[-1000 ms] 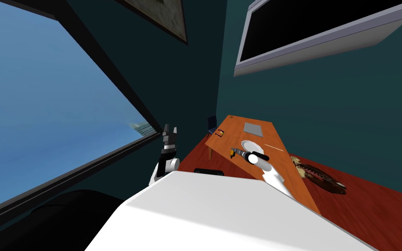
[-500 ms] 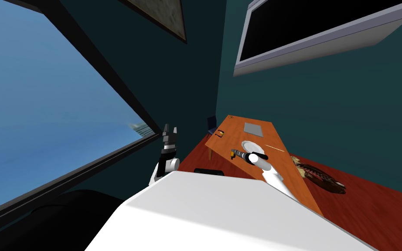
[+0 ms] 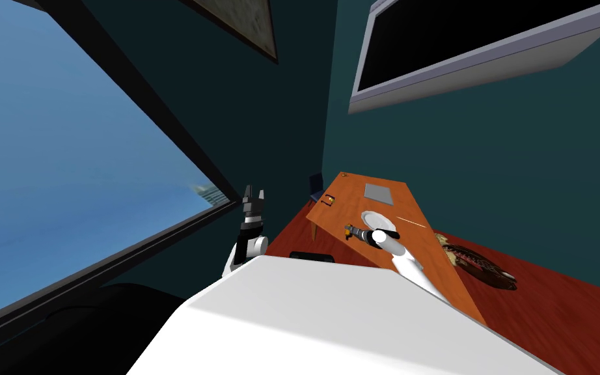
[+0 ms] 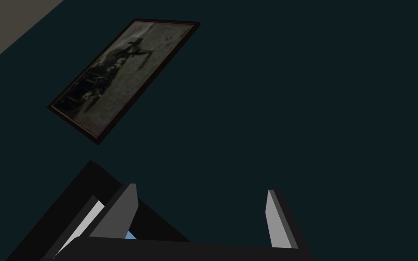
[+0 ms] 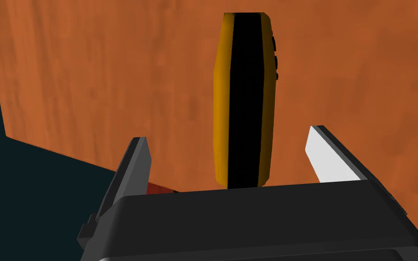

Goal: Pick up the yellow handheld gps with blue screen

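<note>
Right gripper [image 5: 227, 136] is hovering with its 2 fingers spread, 1 on each side of the gps [image 5: 244, 90], neither touching it. The gps, showing yellow sides with a black band between them, is lying on the orange wooden table [image 5: 90, 68] near its edge, just beside a white plate [image 3: 378, 220]. Left gripper [image 3: 253, 195] is pointing up beside the window [image 3: 64, 163], its 2 fingers apart and holding nothing.

Yellow-orange gps [image 5: 244, 99] w/ black band, orange wood-grain table [image 5: 90, 68], white plate [image 3: 371, 217]
</note>
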### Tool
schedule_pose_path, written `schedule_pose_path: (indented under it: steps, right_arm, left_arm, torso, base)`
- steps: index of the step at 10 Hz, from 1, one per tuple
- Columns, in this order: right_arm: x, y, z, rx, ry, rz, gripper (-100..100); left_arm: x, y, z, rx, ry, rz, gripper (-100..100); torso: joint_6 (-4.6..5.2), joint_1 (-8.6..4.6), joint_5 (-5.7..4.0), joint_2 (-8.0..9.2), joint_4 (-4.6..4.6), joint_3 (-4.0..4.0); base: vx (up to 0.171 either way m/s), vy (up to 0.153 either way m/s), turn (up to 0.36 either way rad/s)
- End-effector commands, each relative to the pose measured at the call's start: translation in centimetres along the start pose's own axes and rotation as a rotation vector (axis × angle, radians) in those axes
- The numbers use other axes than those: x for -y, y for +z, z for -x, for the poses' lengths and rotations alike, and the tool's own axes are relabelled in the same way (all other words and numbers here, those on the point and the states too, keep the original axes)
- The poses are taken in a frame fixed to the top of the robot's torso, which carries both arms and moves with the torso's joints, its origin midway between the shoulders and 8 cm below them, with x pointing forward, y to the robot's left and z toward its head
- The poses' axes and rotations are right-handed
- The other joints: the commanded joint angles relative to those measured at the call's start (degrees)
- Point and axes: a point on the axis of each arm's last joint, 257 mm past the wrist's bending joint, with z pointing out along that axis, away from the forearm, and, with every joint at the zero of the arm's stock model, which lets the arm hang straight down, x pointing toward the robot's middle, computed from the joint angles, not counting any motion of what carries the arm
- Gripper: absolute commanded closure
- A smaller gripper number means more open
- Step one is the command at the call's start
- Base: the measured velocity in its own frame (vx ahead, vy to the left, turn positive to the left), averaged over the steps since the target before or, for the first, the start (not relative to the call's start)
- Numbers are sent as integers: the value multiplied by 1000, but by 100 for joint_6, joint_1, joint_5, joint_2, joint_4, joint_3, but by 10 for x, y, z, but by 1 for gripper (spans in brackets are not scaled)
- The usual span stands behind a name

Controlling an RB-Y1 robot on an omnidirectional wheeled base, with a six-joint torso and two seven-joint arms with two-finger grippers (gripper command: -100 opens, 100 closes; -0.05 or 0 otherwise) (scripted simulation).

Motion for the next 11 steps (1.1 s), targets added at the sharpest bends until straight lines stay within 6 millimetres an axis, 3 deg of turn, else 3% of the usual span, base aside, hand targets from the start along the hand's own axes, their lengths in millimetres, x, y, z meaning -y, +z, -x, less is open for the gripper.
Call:
schedule_pose_path:
  steps: [1,2,3,11]
  right_arm:
    - [0,0,0,0,0,0,-100]
    - [-1,0,2,6,6,1,0]
    - [-8,2,-6,-13,33,14,-100]
    - [-51,9,-51,-131,220,90,-100]
  left_arm:
    - [0,0,0,0,0,0,0]
    - [0,0,0,0,0,0,0]
    - [0,0,0,0,0,0,0]
    - [0,0,0,0,0,0,0]
  torso:
    - [0,0,0,0,0,0]
    - [-1,-2,0,4,1,2]
    - [-1,-3,0,8,2,5]
    - [-4,-20,-3,42,10,25]
  base:
    - [14,6,-5]
    - [0,0,0]
    - [-48,-20,239]
    - [-115,-49,300]
